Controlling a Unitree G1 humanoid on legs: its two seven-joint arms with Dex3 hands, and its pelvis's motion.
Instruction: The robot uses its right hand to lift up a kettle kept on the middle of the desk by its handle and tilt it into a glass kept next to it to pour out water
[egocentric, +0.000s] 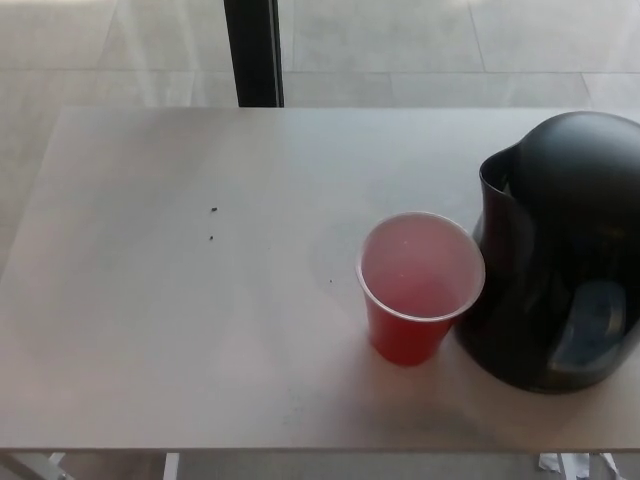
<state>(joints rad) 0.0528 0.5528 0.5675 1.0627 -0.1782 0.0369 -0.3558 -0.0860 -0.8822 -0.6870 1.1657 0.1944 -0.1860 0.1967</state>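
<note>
A black kettle (562, 250) stands upright on the right side of the pale desk (180, 300), its spout pointing left and its right side cut off by the picture edge. Its handle is out of sight. A red plastic cup (418, 285) stands just left of the kettle, touching or nearly touching its body, open side up. Neither of my hands shows in the head view.
A dark vertical post (254, 52) rises behind the desk's far edge. Tiled floor (450, 40) lies beyond. Two small dark specks (212, 223) mark the desk left of centre. The desk's near edge runs along the bottom of the picture.
</note>
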